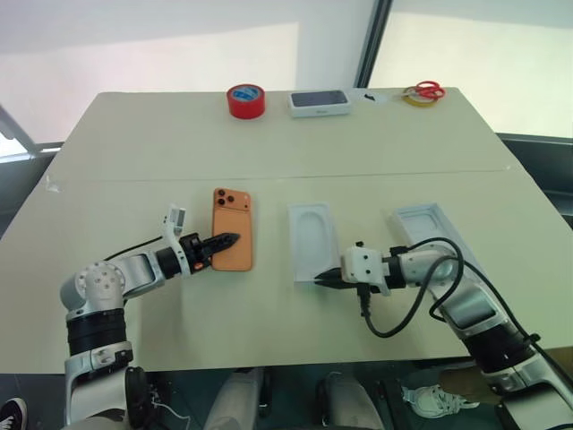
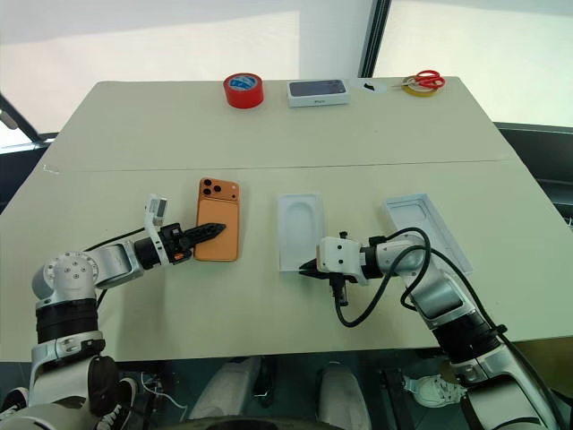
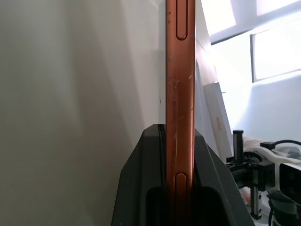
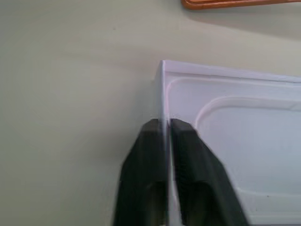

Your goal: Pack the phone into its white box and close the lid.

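The orange phone [image 1: 235,246] is held back up just above the table left of centre, its lenses at the far corner. My left gripper [image 1: 229,239] is shut on its near left side; in the left wrist view the phone's edge [image 3: 181,80] runs between the two black fingers [image 3: 143,179]. To the right lies a white moulded insert [image 1: 311,235] with an oval recess. My right gripper [image 1: 326,277] is shut on the thin rim at its near end [image 4: 163,89]. Further right the lid [image 1: 432,226] lies open side up, plain white inside. A white box is in view at the table's far edge.
At the table's far edge stand a red tape roll [image 1: 245,100], a white box with a dark phone picture [image 1: 319,103], and red-handled scissors [image 1: 425,90] on a yellow roll. A seam crosses the tabletop [image 1: 134,152] behind the phone.
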### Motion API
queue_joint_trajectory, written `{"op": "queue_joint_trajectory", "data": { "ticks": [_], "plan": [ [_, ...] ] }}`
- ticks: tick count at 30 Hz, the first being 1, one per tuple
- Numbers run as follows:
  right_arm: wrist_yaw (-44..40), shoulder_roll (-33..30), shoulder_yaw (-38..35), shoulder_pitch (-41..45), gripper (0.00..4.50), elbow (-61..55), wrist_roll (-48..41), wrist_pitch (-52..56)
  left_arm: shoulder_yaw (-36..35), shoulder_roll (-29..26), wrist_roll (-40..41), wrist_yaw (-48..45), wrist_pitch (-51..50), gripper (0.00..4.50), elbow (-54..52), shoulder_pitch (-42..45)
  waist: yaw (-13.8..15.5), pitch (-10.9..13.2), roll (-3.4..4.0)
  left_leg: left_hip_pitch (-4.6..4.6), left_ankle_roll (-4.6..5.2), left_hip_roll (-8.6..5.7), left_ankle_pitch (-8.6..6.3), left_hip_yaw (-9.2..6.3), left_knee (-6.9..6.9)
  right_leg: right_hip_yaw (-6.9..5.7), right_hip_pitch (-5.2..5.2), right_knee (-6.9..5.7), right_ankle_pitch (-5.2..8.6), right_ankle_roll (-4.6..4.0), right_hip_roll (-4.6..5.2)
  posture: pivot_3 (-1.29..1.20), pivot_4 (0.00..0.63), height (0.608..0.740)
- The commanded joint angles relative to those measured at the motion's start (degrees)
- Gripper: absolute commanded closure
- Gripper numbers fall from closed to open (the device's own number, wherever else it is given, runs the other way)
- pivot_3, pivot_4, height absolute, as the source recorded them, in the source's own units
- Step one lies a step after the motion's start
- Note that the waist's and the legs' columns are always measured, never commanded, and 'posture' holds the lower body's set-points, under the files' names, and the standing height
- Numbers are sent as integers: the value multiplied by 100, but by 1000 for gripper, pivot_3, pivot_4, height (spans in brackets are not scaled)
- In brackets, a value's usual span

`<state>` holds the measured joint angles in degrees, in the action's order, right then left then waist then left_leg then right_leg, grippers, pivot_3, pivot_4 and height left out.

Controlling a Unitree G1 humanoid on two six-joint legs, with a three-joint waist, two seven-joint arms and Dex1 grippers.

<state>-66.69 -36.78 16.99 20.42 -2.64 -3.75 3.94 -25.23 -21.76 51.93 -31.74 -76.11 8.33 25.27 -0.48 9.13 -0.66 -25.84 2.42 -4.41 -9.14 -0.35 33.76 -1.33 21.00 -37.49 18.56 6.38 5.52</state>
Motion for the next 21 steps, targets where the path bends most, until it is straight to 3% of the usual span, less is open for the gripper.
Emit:
{"op": "queue_joint_trajectory", "data": {
  "ticks": [1,11,13,16,21],
  "plan": [
    [82,153,-41,154,4418,-359,-182,244,-313,77,447,113,-84,4500,-226,298,3,0,0,0,0,0,0,0,0,0,0,0,0,0,0,0,150,738],
    [657,861,585,725,4418,23,586,315,-496,421,963,634,-245,4500,-201,775,-9,2,-4,-1,-2,0,2,-1,5,-2,1,-2,-1,1,-5,0,150,738],
    [632,1035,580,770,4418,-28,391,583,-409,450,944,646,-198,4500,-223,727,-3,3,-5,-2,-5,0,4,-1,6,-2,1,-3,-1,1,-6,0,150,738],
    [570,1118,482,770,3453,-212,126,923,-272,522,893,719,-200,4500,-269,611,5,3,-5,-1,-9,0,6,-1,9,-2,-2,-4,-1,2,-7,0,150,738],
    [523,902,-1,709,985,-599,-325,994,-82,534,912,725,-223,4500,-390,408,16,3,-5,-2,-2,-1,2,-1,12,-2,-3,-4,-1,2,-5,0,150,738]
  ]
}}
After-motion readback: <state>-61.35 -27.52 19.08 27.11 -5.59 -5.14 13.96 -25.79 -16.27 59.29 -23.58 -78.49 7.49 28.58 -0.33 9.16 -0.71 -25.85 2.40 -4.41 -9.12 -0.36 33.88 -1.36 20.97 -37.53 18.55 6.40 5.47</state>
